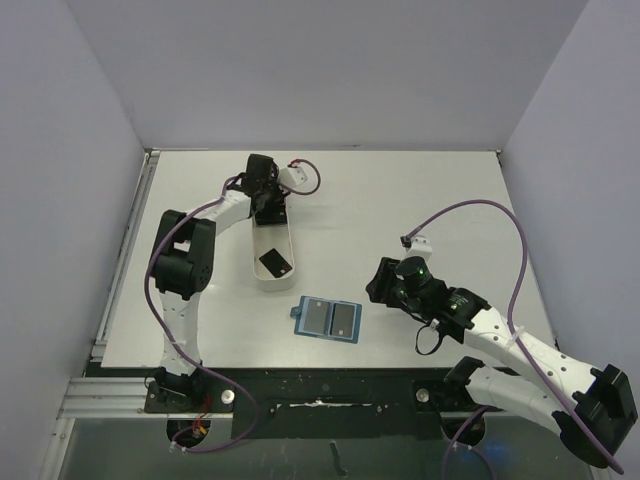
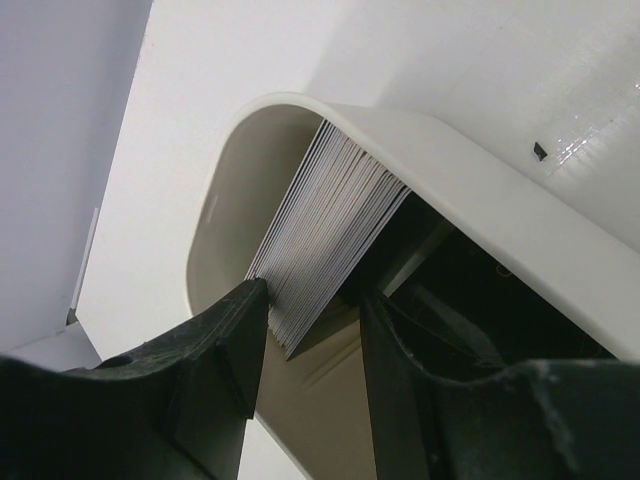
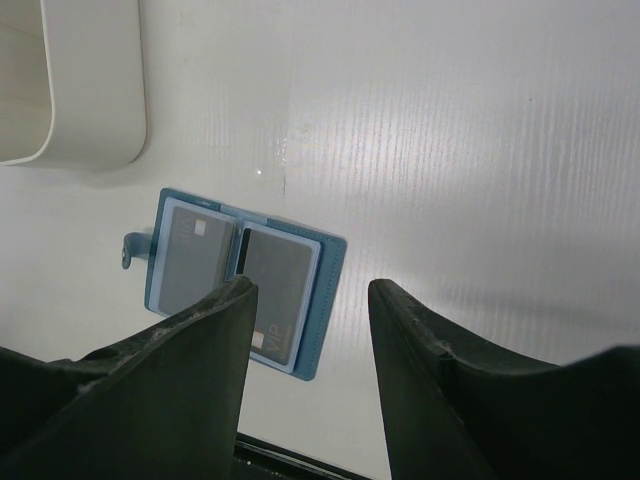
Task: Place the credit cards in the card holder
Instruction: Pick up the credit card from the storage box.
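1. The left gripper (image 2: 310,310) hung over the far end of the tray (image 1: 252,262), pointing down into it.
2. Its fingers (image 2: 225,345) stood spread on either side of a stack of cards (image 2: 335,225) that stood on edge inside the tray's curved end.
3. The left finger lay at the stack's edge. A dark gap showed between the stack and the right finger, so no pinch was to be seen.
4. The stack leaned against the tray's inner wall, its pale edges fanned slightly.
5. From above, one black card (image 1: 275,263) lay apart from the stack in the near half of the tray.
6. The holder (image 1: 328,319) lay open and flat on the table (image 1: 420,190), just beside the tray's near end and not touching it.
7. Both its panels faced up, each with a card showing through a clear pocket: a grey one (image 3: 190,250) on the tab side and a darker one (image 3: 278,290) beside it.
8. Its small tab (image 3: 135,245) stuck out from the edge nearest the tray.
9. The right gripper (image 3: 312,290) hovered above the table near the holder, on the side away from the tray.
10. Its fingers (image 3: 200,340) were spread with nothing between them, and only the holder's edge and bare table showed in the gap.
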